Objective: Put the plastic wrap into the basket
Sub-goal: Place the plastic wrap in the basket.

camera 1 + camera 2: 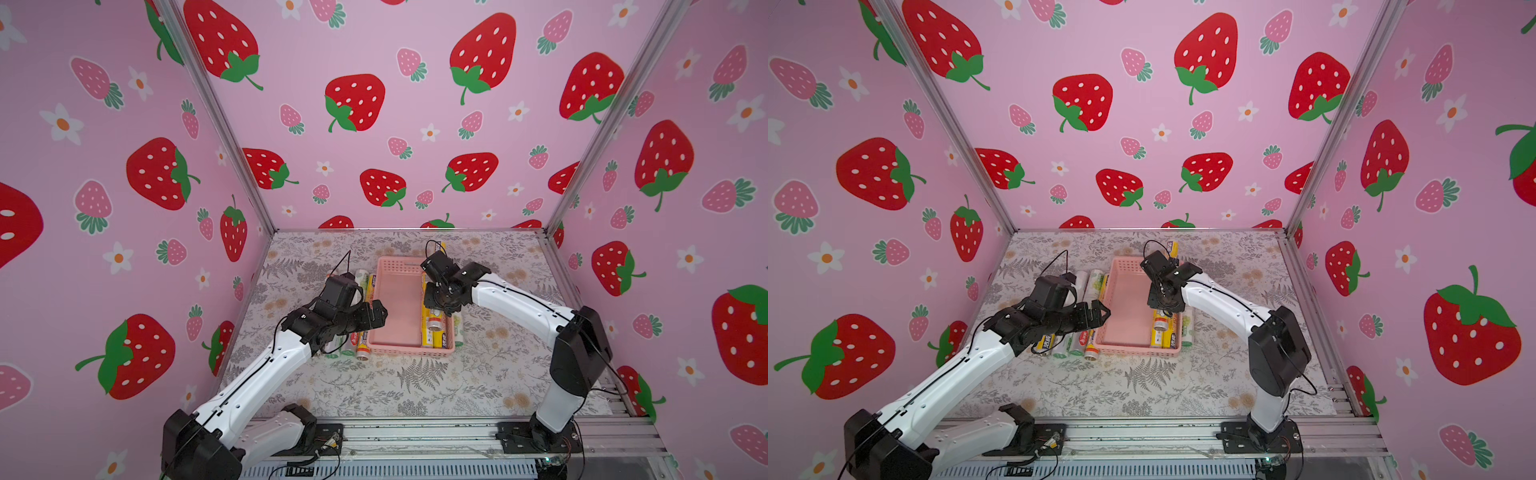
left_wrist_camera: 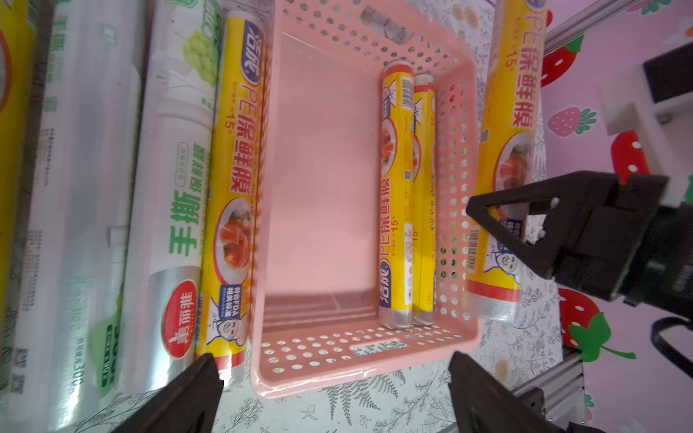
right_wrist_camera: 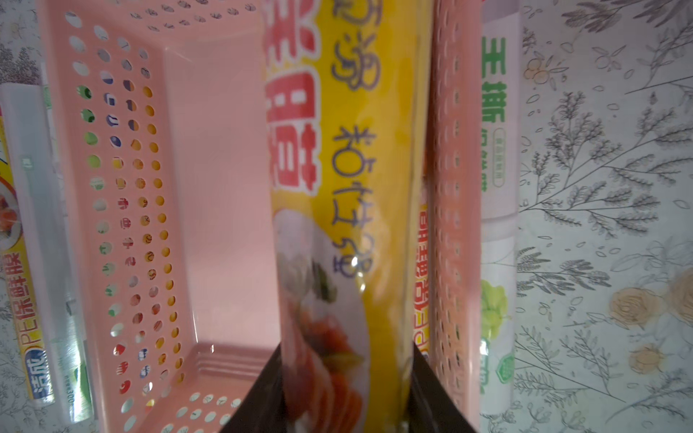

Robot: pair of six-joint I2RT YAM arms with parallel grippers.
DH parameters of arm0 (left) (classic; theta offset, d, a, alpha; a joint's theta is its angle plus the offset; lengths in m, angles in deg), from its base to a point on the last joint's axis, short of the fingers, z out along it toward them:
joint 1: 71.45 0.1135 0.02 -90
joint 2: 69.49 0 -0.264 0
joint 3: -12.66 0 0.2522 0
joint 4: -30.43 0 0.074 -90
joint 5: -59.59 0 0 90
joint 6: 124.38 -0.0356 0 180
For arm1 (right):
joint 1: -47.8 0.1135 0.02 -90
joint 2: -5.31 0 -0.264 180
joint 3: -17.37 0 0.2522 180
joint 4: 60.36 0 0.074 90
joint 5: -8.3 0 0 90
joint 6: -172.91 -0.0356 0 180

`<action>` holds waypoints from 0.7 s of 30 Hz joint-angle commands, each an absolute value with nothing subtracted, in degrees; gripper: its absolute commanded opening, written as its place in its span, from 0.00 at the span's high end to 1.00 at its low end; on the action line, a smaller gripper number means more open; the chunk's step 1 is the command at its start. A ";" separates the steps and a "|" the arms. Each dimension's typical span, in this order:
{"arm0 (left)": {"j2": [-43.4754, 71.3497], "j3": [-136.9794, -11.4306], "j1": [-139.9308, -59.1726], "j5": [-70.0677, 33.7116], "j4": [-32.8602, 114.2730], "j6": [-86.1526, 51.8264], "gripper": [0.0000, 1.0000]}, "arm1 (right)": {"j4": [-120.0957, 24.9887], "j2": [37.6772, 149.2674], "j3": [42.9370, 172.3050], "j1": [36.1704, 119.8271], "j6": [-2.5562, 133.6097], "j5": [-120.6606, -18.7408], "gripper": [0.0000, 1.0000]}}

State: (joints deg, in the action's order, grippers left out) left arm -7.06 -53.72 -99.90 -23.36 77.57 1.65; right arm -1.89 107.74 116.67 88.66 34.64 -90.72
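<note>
While the right gripper (image 3: pixel 343 397) is clamping a glossy yellow roll (image 3: pixel 348 150) above the right side of the perforated pink plastic basket (image 2: pixel 360 352), where two slim yellow rolls (image 2: pixel 397 187) are already lying, the left gripper (image 2: pixel 333 361) is hovering with jaws apart and five cylinders (image 2: pixel 176 187) are waiting outside, four left, one right

We see the shallow rectangular pink plastic basket (image 1: pixel 407 351) with perforated walls sitting flat near the middle of the surface, its long walls running from the near edge toward the far edge. Two slim yellow plastic wrap rolls (image 2: pixel 397 195) lie side by side on its floor along the right wall. A third yellow roll (image 3: pixel 348 187) hangs just above them, clamped in the jaws of the right gripper (image 3: pixel 347 352). Outside the left wall lies a parallel row: a yellow roll against the wall (image 2: pixel 232 180), two white-silver rolls with green print (image 2: pixel 172 187), and an outermost yellow roll (image 2: pixel 13 131). A white roll with green print (image 3: pixel 498 150) lies just beside the right wall.
</note>
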 commanded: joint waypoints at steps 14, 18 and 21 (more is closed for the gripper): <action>-7.81 -49.95 -99.78 -24.87 75.94 0.82 0.00 | -7.00 117.50 121.52 92.42 28.52 -88.91 0.79; -6.45 -49.35 -99.71 -24.87 74.89 1.20 0.00 | -8.23 118.40 120.46 93.29 27.55 -88.34 0.79; -5.63 -49.22 -99.75 -24.30 74.25 1.47 0.01 | -8.03 119.25 120.43 93.77 27.45 -88.14 0.79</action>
